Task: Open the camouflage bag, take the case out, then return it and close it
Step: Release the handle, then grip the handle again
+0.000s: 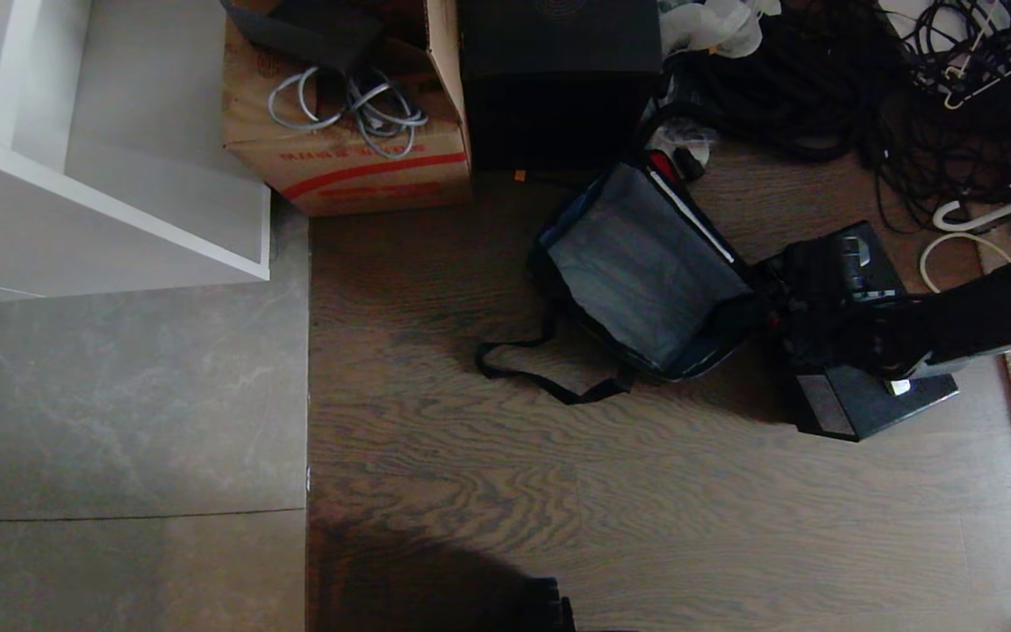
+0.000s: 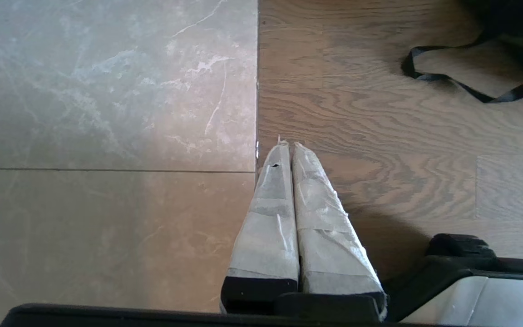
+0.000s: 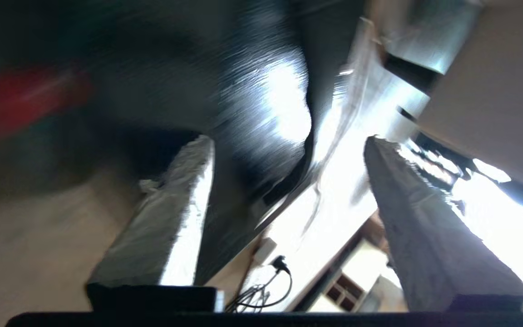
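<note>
Wood-grain floor (image 1: 646,491) fills most of what I see from my head, with grey tile (image 1: 119,412) to my left and a white shelf unit (image 1: 102,167) above it. On the wood, the bag (image 1: 646,272) sits open, its mouth facing up and its pale inner panel showing; a bit of red shows at its far corner. Its black strap (image 1: 541,373) trails loose across the floor toward the tile. From my left wrist I catch the same strap (image 2: 461,77) lying in a loop.

Just beside the bag, on its right, the case (image 1: 856,351) rests on the floor — black, tilted off square to the floorboards, its far end close against the bag's rim. My right arm reaches in from the right edge and lies over the case. My right end effector (image 3: 288,190) has its fingers (image 3: 170,218) spread wide with nothing pinched between them; a dark, glossy surface sits blurred beyond them, and I cannot tell whether either finger touches it.

My left end effector (image 2: 287,147) hangs low over the seam where tile meets wood, its taped fingers pressed together and holding nothing.

Behind the bag stand a cardboard box (image 1: 347,132) with grey cables (image 1: 347,101) draped on it and a taller black box (image 1: 558,79); a tangle of black cords (image 1: 892,96) spreads to the right.
</note>
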Robot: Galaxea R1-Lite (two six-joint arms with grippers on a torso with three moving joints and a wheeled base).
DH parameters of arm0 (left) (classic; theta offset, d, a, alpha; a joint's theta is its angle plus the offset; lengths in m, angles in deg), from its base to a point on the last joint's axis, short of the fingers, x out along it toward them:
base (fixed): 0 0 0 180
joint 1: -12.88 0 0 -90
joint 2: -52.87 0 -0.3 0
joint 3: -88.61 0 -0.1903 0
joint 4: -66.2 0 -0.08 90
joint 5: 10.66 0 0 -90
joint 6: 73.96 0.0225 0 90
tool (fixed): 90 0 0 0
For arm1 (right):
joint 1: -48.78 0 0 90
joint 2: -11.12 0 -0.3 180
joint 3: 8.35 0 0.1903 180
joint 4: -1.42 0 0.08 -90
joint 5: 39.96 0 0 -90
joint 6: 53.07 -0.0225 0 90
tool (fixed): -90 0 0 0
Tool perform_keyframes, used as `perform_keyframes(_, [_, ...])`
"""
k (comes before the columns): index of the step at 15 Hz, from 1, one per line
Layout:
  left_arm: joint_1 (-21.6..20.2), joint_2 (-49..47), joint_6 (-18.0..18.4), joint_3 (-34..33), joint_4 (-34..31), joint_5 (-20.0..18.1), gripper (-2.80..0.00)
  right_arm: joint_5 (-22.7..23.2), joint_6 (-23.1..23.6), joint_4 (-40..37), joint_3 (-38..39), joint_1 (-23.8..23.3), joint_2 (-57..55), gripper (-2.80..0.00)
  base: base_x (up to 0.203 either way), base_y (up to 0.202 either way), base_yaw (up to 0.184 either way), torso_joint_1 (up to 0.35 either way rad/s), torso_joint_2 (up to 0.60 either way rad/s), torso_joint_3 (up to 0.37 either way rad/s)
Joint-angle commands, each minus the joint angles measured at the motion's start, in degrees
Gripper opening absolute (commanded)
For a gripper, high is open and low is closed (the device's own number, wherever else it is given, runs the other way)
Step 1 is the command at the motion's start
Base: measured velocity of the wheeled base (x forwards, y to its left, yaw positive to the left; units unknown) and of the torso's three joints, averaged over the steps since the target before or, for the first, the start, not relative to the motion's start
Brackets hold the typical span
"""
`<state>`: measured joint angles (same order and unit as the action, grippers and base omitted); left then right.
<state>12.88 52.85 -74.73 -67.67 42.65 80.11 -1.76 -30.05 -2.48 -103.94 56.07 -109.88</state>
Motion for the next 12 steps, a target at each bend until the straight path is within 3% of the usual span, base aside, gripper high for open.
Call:
perform_keyframes(1, [0.0,0.0,0.0,0.0,0.0,0.0,-2.8,1.3,0.0,-0.3,3.3,0.6,3.6,0.0,0.0,0.0,0.0,0.0,0.0,0.0])
perform_keyframes(8, [0.0,0.0,0.0,0.0,0.0,0.0,-2.8,2.1,1.2,-4.7,9.9,1.9,20.3,0.0,0.0,0.0,0.0,0.0,0.0,0.0])
perform_keyframes(9, [0.0,0.0,0.0,0.0,0.0,0.0,-2.8,2.4,1.5,-6.1,11.1,2.2,23.7,-2.8,0.0,0.0,0.0,0.0,0.0,0.0])
perform_keyframes(12, [0.0,0.0,0.0,0.0,0.0,0.0,-2.8,4.3,2.8,-11.1,15.3,3.2,35.6,-2.8,0.0,0.0,0.0,0.0,0.0,0.0])
